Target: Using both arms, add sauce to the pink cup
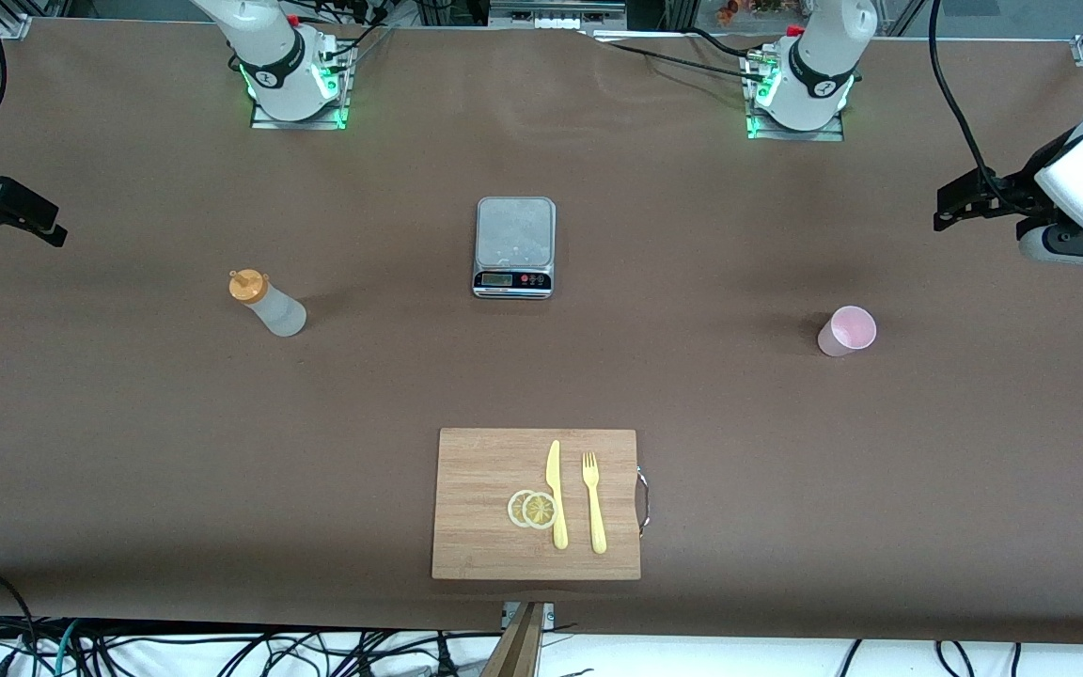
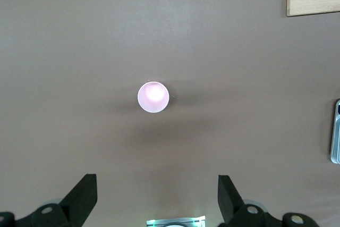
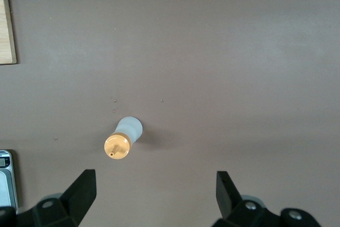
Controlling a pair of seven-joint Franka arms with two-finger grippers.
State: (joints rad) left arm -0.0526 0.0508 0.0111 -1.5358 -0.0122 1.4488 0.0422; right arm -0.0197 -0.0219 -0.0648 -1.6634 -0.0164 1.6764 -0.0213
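The sauce is a translucent whitish squeeze bottle (image 1: 266, 303) with an orange nozzle cap, upright on the brown table toward the right arm's end. The pink cup (image 1: 847, 331) stands upright toward the left arm's end, with nothing showing inside it. My left gripper (image 1: 960, 205) hangs open high over the table's edge at its end. From above, its wrist view takes in the cup (image 2: 153, 97), well clear of the gripper (image 2: 157, 195). My right gripper (image 1: 10, 214) is open too, high at its own end. The bottle (image 3: 123, 139) lies ahead of this gripper (image 3: 155, 192), apart from it.
A silver kitchen scale (image 1: 514, 246) sits mid-table between bottle and cup. Nearer the front camera lies a wooden cutting board (image 1: 476, 545) carrying a yellow knife (image 1: 556, 494), a yellow fork (image 1: 593, 500) and two lemon slices (image 1: 532, 509).
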